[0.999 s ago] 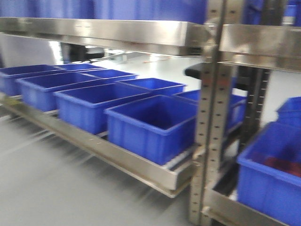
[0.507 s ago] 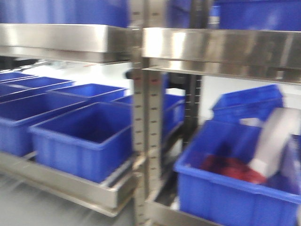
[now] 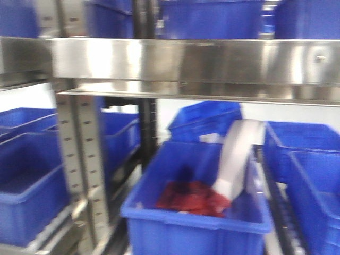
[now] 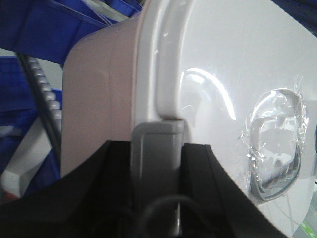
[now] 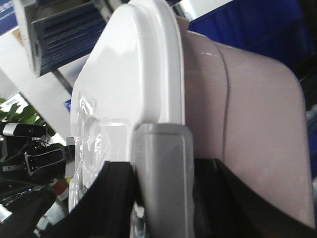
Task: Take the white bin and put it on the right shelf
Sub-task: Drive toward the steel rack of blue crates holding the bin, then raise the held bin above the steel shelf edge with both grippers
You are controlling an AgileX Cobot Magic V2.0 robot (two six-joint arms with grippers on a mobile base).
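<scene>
Grey fingers (image 4: 156,163) of the left gripper (image 4: 157,129) and right gripper (image 5: 161,131) are pinching the white bin (image 4: 99,99) by its lid rim, holding it between them, not yet on the right shelf (image 3: 212,58). It is looking stiff, glossy and probably light, with the rim lip offering the surest hold.

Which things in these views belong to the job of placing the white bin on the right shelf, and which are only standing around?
Job: white bin; left end effector and right end effector at its lid rim; right shelf.
Standing around: blue crates; red material in the nearest crate; pale curved strip leaning in it.
</scene>
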